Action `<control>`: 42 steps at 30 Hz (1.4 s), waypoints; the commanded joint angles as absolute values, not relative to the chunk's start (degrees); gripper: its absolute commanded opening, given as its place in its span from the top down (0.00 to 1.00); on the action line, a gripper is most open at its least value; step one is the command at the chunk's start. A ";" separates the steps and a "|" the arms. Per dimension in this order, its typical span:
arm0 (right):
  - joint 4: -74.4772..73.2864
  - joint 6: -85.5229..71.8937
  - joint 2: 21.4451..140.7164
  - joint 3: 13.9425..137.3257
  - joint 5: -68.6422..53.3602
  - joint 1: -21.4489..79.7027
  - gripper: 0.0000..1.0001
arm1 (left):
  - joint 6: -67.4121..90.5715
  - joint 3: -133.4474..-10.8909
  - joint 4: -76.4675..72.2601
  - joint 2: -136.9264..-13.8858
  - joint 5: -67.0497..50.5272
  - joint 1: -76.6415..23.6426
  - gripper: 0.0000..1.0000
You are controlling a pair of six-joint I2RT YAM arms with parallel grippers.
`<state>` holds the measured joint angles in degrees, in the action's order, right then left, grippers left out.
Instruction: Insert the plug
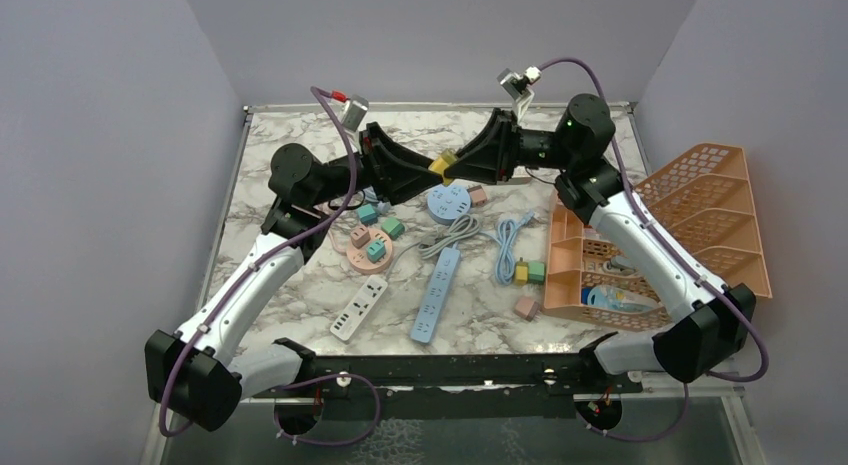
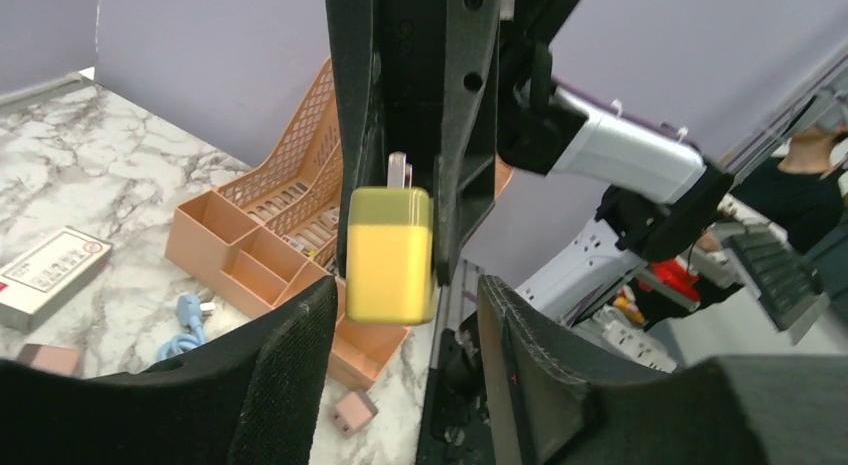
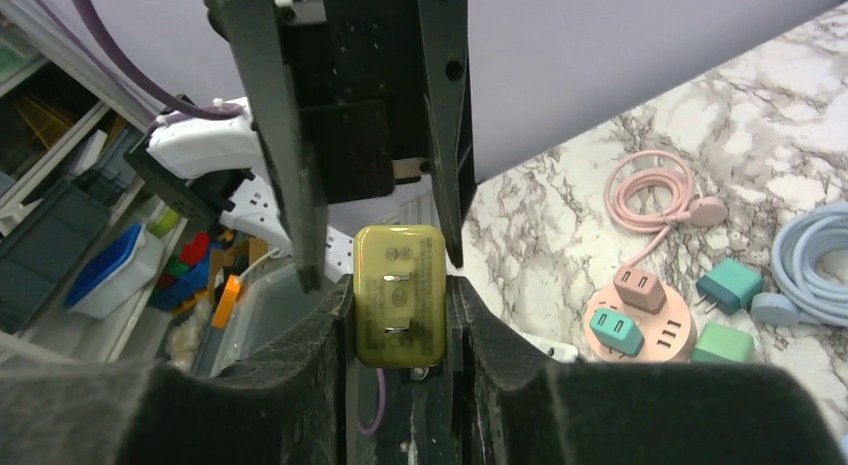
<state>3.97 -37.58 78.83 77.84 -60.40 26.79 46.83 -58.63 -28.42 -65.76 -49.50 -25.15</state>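
Right hand (image 3: 400,330): narrow, clamped on the yellow plug (image 3: 399,285), pads on its two broad sides. The plug is held in mid-air over the far middle of the desk (image 1: 300,285), clear of everything on it. Both prongs (image 3: 397,303) face back toward the right wrist, so in this grip they cannot reach a socket.

Left hand (image 2: 405,315): wide, fingers (image 2: 290,365) straddling the free end of the plug from the opposite side. The plug sits nearer one finger than the other. I cannot tell whether it touches.

Judgement: this is a mid-air pass, right to left, to leave the prongs exposed.

Doing it well:
- Centre the left hand on the plug body before closing, so neither finger pushes it askew.
- Reach far enough along the body for a full pad grip, but stop short of the right fingertips.
- Close the left hand firmly first and open the right only after that. Then draw the right hand straight back along the prong axis.
- Keep the plug square in the grip, since a tilt here means crooked prongs at the socket.

Below: the blue round strip (image 1: 448,202) lies nearest, the pink round strip (image 1: 368,247) already carries adapters, and the white strip (image 1: 359,309) and long blue strip (image 1: 436,295) lie nearer the bases.
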 commanded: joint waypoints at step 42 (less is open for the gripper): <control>35.43 -61.64 78.49 64.68 -39.92 27.77 0.42 | 50.88 -59.56 -34.17 -68.32 -43.74 -23.96 1.00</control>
<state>38.48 -64.18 80.60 65.04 -42.33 27.59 53.78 -60.36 -31.73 -70.30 -36.64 -25.67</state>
